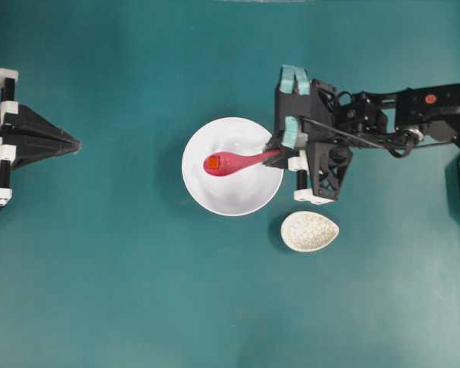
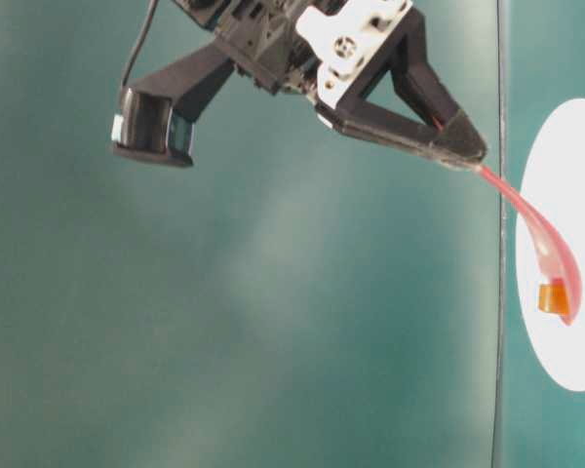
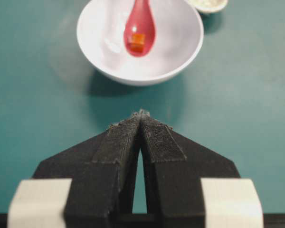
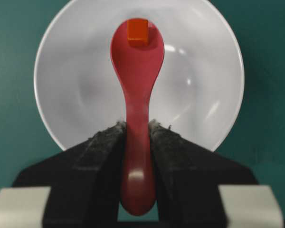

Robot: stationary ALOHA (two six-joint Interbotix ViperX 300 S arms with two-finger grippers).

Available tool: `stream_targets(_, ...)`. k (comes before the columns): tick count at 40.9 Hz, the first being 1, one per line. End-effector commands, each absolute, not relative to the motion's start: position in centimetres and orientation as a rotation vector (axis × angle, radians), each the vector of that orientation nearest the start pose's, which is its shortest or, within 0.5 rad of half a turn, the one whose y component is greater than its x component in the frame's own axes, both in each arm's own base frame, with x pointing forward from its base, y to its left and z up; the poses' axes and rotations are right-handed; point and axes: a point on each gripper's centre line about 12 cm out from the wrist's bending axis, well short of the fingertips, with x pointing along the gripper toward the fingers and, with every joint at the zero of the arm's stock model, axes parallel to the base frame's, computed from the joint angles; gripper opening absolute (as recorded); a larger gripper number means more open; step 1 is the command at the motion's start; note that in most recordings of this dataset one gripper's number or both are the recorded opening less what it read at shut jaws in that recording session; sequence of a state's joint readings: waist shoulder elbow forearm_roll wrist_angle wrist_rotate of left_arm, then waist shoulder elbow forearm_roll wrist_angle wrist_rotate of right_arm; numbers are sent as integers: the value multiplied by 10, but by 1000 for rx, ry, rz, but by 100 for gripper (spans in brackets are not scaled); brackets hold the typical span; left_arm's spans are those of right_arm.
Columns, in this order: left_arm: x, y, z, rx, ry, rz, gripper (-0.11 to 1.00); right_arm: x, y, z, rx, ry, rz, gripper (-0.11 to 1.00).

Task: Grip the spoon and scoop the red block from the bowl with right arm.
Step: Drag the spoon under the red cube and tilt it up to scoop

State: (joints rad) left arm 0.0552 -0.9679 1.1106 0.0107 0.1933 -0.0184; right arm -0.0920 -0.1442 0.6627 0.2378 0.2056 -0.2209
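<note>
— Two fingers of the right gripper (image 4: 137, 137) clamp the handle of the spoon (image 4: 137, 71), whose scoop reaches out ahead of the fingertips.

— And the red block (image 4: 137, 31)?

— It sits in the scoop, near its far tip, over the bowl (image 1: 215, 195).

— What else does the bowl hold?

— Nothing else shows inside it. The small cream dish (image 1: 310, 231) just beside it holds white, rice-like grains.

— How are the arms posed?

— The right arm (image 1: 383, 119) stretches in from the right edge. The left gripper (image 3: 140, 118) rests closed at the left, well apart, pointing at the bowl.

The table-level view's right edge cuts off the bowl (image 2: 565, 244).
</note>
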Motion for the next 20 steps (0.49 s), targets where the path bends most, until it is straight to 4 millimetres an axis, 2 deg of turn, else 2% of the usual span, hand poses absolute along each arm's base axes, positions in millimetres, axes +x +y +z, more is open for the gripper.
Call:
stream_targets(1, 196, 11, 269, -15, 323, 60, 0, 363, -25, 221, 64, 642, -50, 24)
stream_targets(20, 196, 11, 269, -15, 323, 60, 0, 345, -18, 212, 86, 556, -71, 24)
